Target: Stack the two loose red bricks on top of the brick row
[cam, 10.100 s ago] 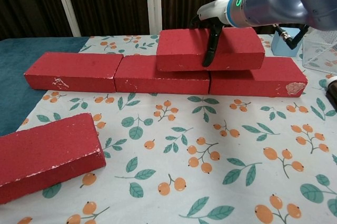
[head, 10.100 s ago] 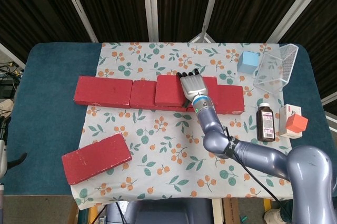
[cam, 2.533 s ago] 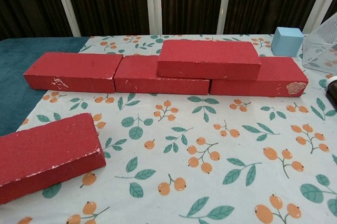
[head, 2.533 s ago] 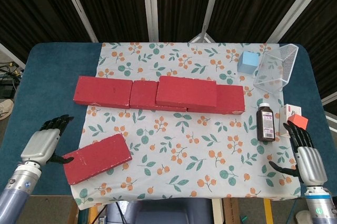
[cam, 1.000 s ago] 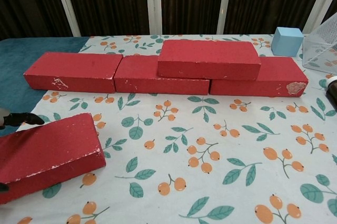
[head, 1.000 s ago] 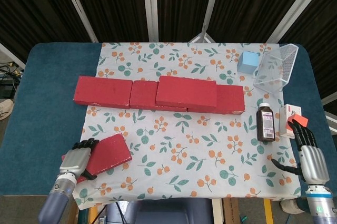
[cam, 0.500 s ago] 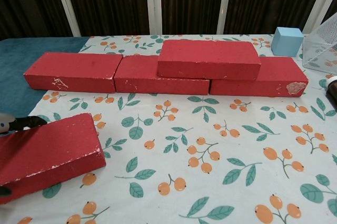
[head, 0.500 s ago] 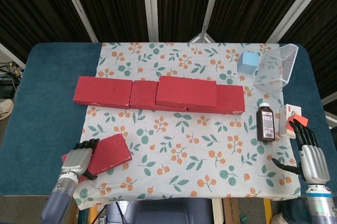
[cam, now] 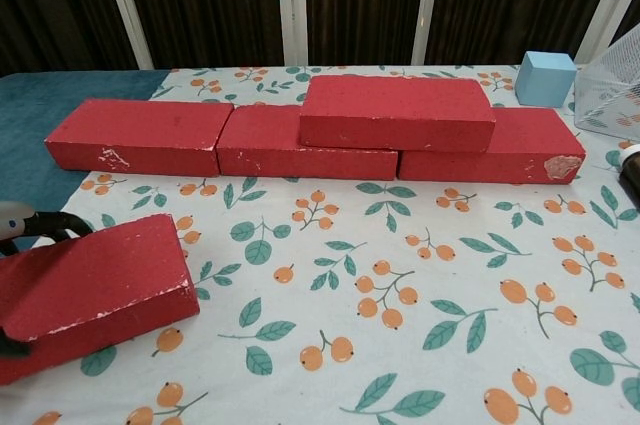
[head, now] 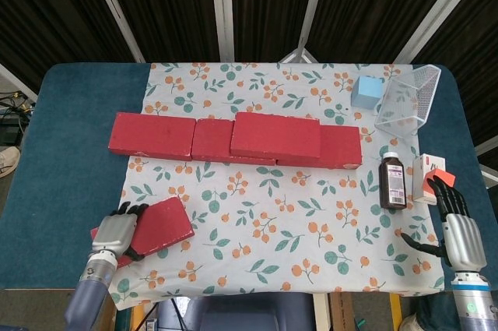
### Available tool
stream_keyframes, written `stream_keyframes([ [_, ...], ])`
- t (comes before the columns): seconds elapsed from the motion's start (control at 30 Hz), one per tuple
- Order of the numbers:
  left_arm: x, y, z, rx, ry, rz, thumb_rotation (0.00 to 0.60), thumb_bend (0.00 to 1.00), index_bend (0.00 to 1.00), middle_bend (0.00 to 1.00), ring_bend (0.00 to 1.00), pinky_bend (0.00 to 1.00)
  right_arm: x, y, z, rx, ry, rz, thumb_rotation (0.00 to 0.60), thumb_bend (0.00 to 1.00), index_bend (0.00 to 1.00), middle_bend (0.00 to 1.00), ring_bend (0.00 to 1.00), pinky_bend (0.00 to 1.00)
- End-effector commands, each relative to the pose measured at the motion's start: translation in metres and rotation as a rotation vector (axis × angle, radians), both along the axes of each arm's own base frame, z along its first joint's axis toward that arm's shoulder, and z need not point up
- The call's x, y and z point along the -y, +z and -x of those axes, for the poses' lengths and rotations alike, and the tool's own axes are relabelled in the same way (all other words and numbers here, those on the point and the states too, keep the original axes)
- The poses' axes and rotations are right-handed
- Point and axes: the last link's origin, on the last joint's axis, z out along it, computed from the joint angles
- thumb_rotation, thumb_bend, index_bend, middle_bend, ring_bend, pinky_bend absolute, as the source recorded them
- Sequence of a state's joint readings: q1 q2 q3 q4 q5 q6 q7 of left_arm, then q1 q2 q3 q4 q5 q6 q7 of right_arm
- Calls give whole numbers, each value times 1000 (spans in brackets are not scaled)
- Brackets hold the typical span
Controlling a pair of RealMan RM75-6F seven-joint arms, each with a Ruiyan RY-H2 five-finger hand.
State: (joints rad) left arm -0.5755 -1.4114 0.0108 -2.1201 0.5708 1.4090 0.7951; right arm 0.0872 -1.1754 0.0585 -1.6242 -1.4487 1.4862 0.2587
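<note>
Left robot hand point(head: 118, 233): at the near left of the desk, it lies on the left end of the loose brick, fingers over the top face and thumb at the near side, so it grips this brick
Loose brick point(head: 152, 226): red, near left on the flowered cloth point(head: 264, 214), lying at a slant, well apart from the row
Brick row point(head: 194, 138): three red bricks end to end across the middle of the cloth, touching each other
Stacked brick point(head: 275, 135): red, it lies flat on top of the row, over the joint between the middle brick and the right brick
Blue cube point(head: 366, 91): far right, just beside the wire basket point(head: 408, 100)
Brown bottle point(head: 391, 181): lying on its side, right of the row
White and orange box point(head: 433, 179): at the right edge of the desk point(head: 70, 160)
Right robot hand point(head: 455, 230): near right corner, fingers straight and apart, thumb out to the side, it holds nothing
</note>
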Motion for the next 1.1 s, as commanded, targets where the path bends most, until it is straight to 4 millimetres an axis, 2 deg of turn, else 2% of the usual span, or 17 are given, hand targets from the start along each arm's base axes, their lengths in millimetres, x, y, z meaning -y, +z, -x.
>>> stream_keyframes([
  [0.03, -1, 0, 1, -9, 1, -5, 600, 104, 286, 288, 16, 170, 0, 0, 0, 1, -2, 1, 600, 55, 0, 0, 0, 0],
  [0.3, -10, 8, 4, -15, -28, -85, 600, 144, 399, 382, 68, 175, 1, 0, 1, 2, -6, 5, 600, 55, 0, 0, 0, 0],
  [0.5, -32, 33, -4, 10, -93, -189, 600, 145, 404, 392, 77, 173, 1, 0, 2, -5, -15, 10, 600, 55, 0, 0, 0, 0],
  [0.67, -72, 69, -27, 18, -157, -147, 600, 145, 403, 411, 77, 158, 4, -4, 4, -26, -40, -1, 600, 55, 0, 0, 0, 0],
  [0.9, -146, 120, -64, -12, -264, -45, 600, 145, 433, 415, 77, 142, 14, -12, 11, -67, -95, -14, 600, 55, 0, 0, 0, 0],
  [1.0, -177, 129, -70, -46, -288, 1, 600, 145, 441, 415, 76, 135, 16, -14, 12, -76, -111, -8, 600, 54, 0, 0, 0, 0],
  [1.1, -207, 128, -77, -82, -317, 26, 600, 145, 447, 414, 75, 131, 17, -14, 13, -86, -132, 2, 600, 54, 0, 0, 0, 0],
])
